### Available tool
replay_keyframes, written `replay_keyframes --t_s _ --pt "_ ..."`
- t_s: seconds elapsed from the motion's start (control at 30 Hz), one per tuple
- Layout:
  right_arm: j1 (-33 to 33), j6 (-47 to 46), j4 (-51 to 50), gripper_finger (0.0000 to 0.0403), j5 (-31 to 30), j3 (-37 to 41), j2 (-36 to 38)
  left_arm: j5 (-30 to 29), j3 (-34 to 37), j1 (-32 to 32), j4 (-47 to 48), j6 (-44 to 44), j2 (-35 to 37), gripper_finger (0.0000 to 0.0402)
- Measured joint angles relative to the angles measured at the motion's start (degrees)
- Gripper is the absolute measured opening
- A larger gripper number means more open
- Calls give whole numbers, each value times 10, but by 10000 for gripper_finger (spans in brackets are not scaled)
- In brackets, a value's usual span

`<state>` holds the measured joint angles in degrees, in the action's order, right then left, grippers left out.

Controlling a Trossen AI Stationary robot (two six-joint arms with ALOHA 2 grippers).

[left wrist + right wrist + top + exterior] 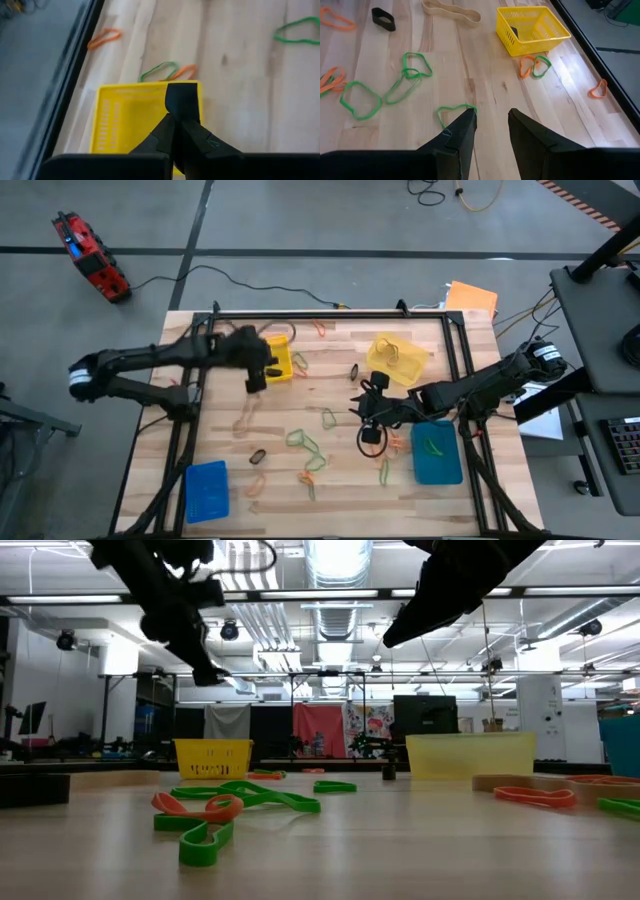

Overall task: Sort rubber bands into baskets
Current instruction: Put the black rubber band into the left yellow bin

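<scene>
Yellow basket [131, 116] under clenched left pincer [176, 120]; right pincer [491, 121] parted, empty.

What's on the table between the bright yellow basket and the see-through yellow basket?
In the high view, between the bright yellow basket and the pale yellow basket lie a green rubber band, two orange ones and a small black band; otherwise bare wood.

Red device [90, 255] on floor, orange sheet [472, 298] beside table [340, 480]

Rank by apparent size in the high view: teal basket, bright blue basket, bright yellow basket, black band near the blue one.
1. teal basket
2. bright blue basket, close behind the teal one
3. bright yellow basket, partly hidden by the left arm, so unsure
4. black band, by far smallest
</scene>
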<state>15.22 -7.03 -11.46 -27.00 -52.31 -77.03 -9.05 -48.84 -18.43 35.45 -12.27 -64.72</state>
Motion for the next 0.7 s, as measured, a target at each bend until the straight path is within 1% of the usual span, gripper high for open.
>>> replay_keyframes --t_s 0.07,0.13,0.27,0.33,0.53,0.7 --pt "0 0 0 112 0 0 0 32 0 -50 -5 -24 -11 0" --pt "0 0 0 112 0 0 0 44 0 -86 -15 -43 -25 0" --pt "0 0 1 112 0 0 0 71 0 -130 -28 -78 -57 0" --pt "0 0 0 112 0 0 0 85 0 -141 -38 -88 -75 0" --pt "0 0 1 112 0 0 0 86 0 -150 -57 -100 -125 0" --pt "0 0 0 112 0 0 0 86 0 -154 -65 -102 -151 0"
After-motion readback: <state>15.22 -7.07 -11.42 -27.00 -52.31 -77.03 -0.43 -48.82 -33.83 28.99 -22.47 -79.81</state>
